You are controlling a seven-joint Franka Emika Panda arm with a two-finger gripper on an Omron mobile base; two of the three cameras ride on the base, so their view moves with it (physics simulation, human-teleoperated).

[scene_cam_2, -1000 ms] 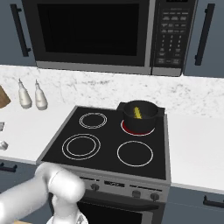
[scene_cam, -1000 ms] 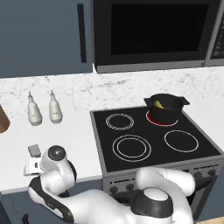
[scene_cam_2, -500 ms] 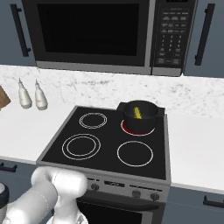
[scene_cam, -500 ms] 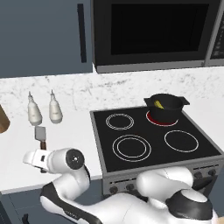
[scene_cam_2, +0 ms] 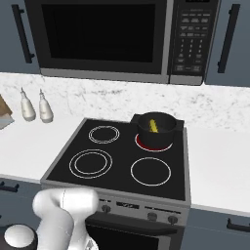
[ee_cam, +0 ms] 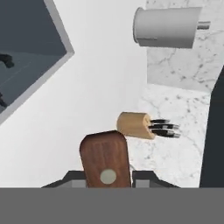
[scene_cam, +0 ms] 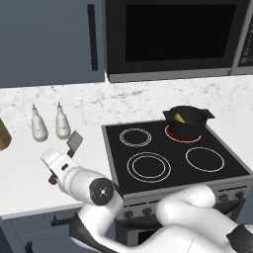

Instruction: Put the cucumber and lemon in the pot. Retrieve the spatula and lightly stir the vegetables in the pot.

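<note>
My gripper (scene_cam: 58,167) is shut on the reddish-brown handle of the spatula (scene_cam: 74,142) and holds it above the white counter, left of the stove. Its grey square head points up and away. In the hand view the handle end of the spatula (ee_cam: 105,158) stands between the fingertips (ee_cam: 72,178). The black pot (scene_cam: 187,120) sits on the back right burner, which glows red. The yellow-green cucumber (scene_cam_2: 154,125) lies inside the pot (scene_cam_2: 156,129). The lemon is hidden.
Two white bottles (scene_cam: 38,126) (scene_cam: 62,123) stand on the counter (scene_cam: 29,163) just behind the gripper. A knife block (ee_cam: 133,124) is at the far left. The stove top (scene_cam: 163,158) lies between the gripper and the pot, under a microwave (scene_cam_2: 102,39).
The arm has lifted the spatula off the counter and carried it up and to the right, towards the stove. The pot has not moved.
</note>
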